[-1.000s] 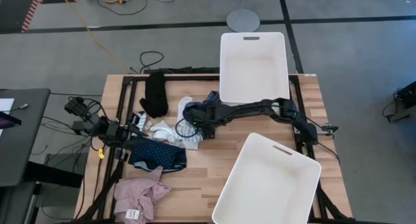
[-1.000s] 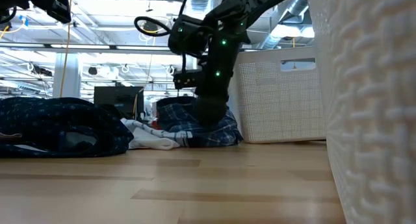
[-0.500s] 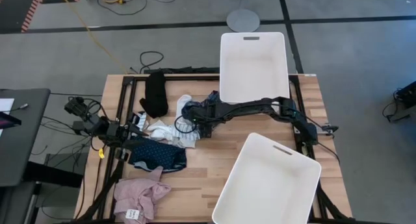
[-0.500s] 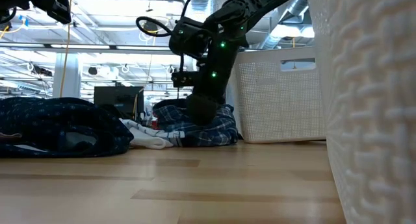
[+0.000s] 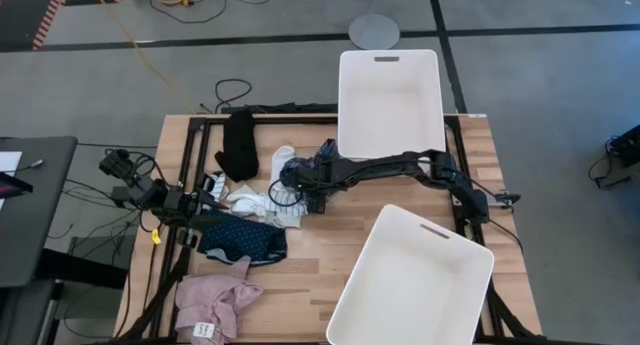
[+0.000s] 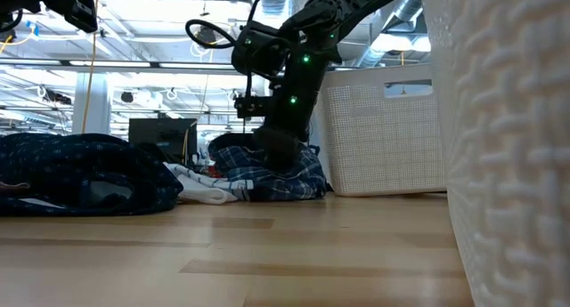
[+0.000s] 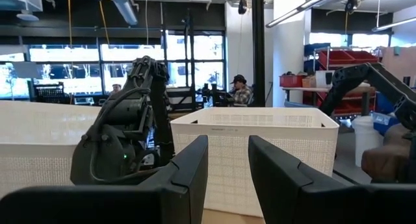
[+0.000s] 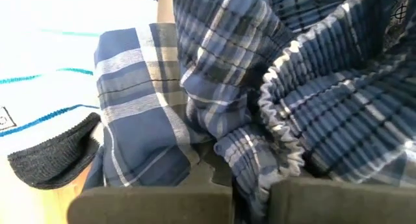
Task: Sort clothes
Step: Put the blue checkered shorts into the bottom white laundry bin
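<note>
The blue plaid shirt (image 5: 297, 171) lies bunched on the table's middle, next to white and striped socks (image 5: 247, 198). My right gripper (image 5: 306, 188) reaches in from the right and is shut on the shirt (image 8: 214, 74). The black piece (image 5: 238, 145) lies at the far left, the navy dotted piece (image 5: 245, 241) nearer, and the pink piece (image 5: 215, 300) at the near left corner. My left gripper (image 7: 227, 146) waits above the left edge, open, its fingers around nothing. My right gripper pinches a bunched fold of the plaid shirt (image 8: 250, 169) between its two fingers. The fingers come from above, slanting down from the table's right. The shirt rests on the table (image 6: 267, 178), heaped around the fingers; how many layers are caught I cannot tell.
One white bin (image 5: 390, 145) stands at the far edge behind the right arm. A second white bin (image 5: 470, 285) sits at the near right. Bare wood (image 5: 315, 250) lies between the clothes and the near bin. A striped sock (image 8: 45, 74) lies beside the shirt.
My right gripper has stayed over the plaid shirt, rolled a little at the wrist and shut on the cloth. The shirt has stayed on the table, slightly gathered at the fingers.
</note>
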Tool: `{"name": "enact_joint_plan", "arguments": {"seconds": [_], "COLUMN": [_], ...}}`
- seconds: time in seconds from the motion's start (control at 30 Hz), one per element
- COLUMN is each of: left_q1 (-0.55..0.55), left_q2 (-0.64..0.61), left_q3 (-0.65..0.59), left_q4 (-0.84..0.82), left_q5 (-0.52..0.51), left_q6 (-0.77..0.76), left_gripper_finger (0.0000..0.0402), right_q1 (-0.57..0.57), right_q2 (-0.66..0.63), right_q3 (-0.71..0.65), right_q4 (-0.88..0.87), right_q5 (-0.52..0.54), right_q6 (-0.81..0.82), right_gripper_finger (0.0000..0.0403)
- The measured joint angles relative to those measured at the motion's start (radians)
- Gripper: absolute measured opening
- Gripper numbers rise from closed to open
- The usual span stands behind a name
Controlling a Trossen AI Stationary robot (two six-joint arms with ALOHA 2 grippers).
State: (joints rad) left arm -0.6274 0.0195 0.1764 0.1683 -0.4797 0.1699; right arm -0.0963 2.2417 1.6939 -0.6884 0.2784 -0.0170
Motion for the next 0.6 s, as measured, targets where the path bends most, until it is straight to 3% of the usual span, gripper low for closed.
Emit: {"name": "enact_joint_plan", "arguments": {"seconds": [0.27,0.6], "left_q1": [0.000,0.000], "left_q2": [0.000,0.000], "left_q3": [0.000,0.000], "left_q4": [0.001,0.000], "left_q5": [0.000,-0.001], "left_q6": [-0.001,-0.002], "left_gripper_finger": [0.0105,0.0105], "right_q1": [0.009,0.065], "right_q2": [0.004,0.012], "right_q3": [0.068,0.286], "right_q4": [-0.100,-0.237], "right_q5": [0.001,0.084], "right_q6": [0.020,-0.037], "right_gripper_finger": [0.0018,0.0018]}}
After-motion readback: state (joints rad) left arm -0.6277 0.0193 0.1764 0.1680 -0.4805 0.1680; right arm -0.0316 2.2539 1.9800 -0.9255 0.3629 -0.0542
